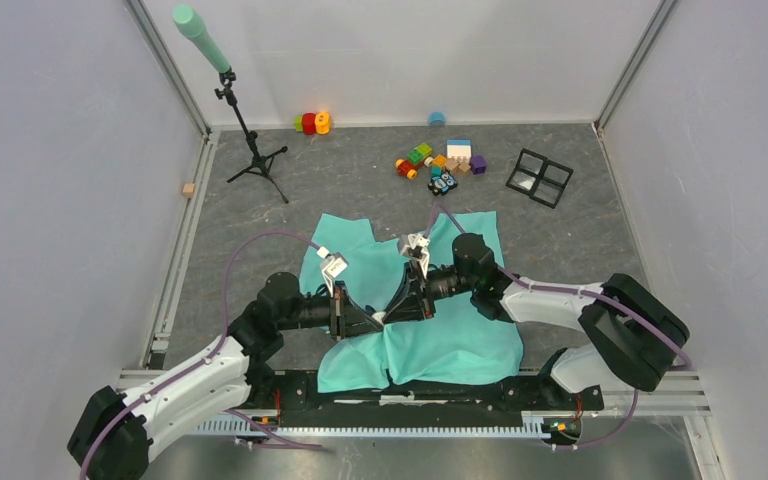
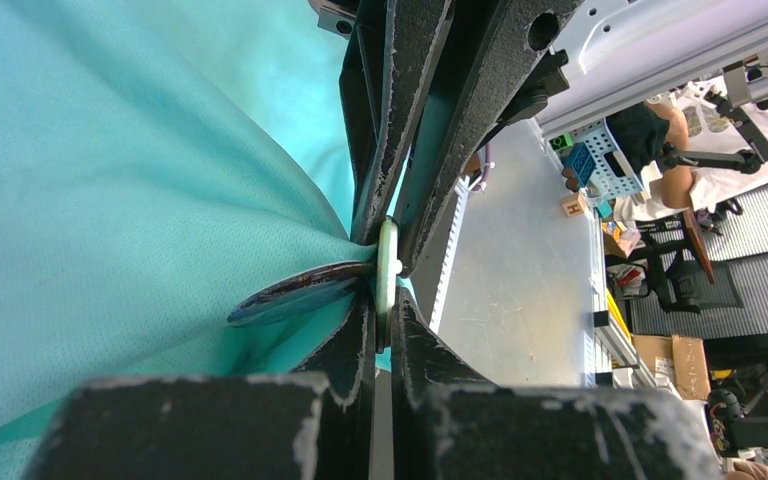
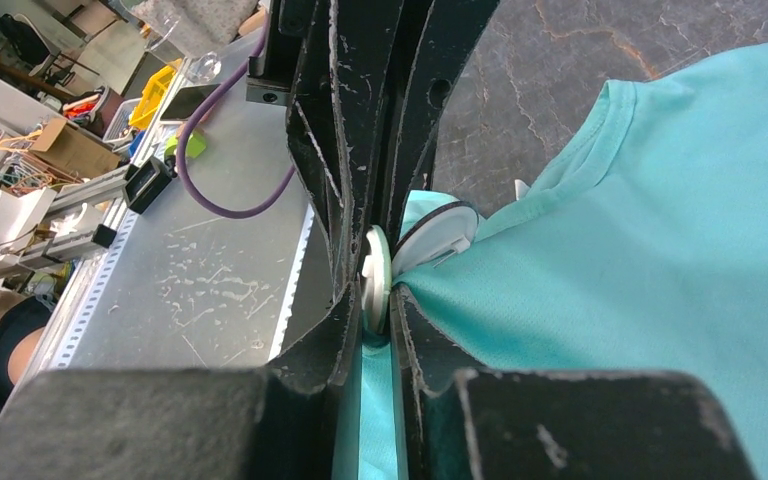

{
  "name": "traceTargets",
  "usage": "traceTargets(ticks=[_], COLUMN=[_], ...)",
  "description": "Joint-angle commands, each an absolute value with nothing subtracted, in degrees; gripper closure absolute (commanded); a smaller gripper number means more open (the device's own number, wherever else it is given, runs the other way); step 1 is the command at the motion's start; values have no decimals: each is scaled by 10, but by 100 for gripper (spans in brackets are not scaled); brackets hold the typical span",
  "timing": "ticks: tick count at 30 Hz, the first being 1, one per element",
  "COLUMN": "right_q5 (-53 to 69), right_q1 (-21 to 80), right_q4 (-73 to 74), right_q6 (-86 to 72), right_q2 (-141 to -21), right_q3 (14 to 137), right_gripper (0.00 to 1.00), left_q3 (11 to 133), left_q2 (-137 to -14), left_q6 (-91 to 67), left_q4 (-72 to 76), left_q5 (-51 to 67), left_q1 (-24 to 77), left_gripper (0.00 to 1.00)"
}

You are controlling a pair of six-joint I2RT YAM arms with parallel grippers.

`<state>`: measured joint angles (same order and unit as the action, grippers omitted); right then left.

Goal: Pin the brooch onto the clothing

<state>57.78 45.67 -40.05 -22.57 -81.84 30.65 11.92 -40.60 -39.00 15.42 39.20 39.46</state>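
So, at the middle of the T-shirt (image 1: pixel 460 345) my left gripper (image 2: pixel 385 318) and right gripper (image 3: pixel 378 312) both have jaws nearly closed, pinching the brooch (image 2: pixel 387 262) edge-on

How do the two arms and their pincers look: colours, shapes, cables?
The left arm and right arm have white shells with black joints; a purple cable loops along each. The left pincer and right pincer are black, with tapering, scuffed fingers.

Loose clutter round the far side.
Tripod (image 1: pixel 255 160) at 10 o'clock; rings (image 1: pixel 312 123) at 11; toy blocks (image 1: pixel 440 165), perhaps with a car, at 1; black grid (image 1: pixel 540 177) at 2; wooden cube (image 1: pixel 189 189) at 9.
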Motion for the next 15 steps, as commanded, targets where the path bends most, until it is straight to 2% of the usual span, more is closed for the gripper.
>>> traceTargets(ticks=[1,15], right_q5=[581,552], right_q1=[462,471], right_q4=[-417,-367], right_q6=[-225,-203], right_q2=[-828,-852], right_q3=[336,362], right_gripper=[88,91], left_q3=[127,127], left_q2=[-411,-412], left_q6=[-401,-401], left_q4=[181,183], left_q5=[387,386], left_q1=[393,393], left_gripper=[98,98])
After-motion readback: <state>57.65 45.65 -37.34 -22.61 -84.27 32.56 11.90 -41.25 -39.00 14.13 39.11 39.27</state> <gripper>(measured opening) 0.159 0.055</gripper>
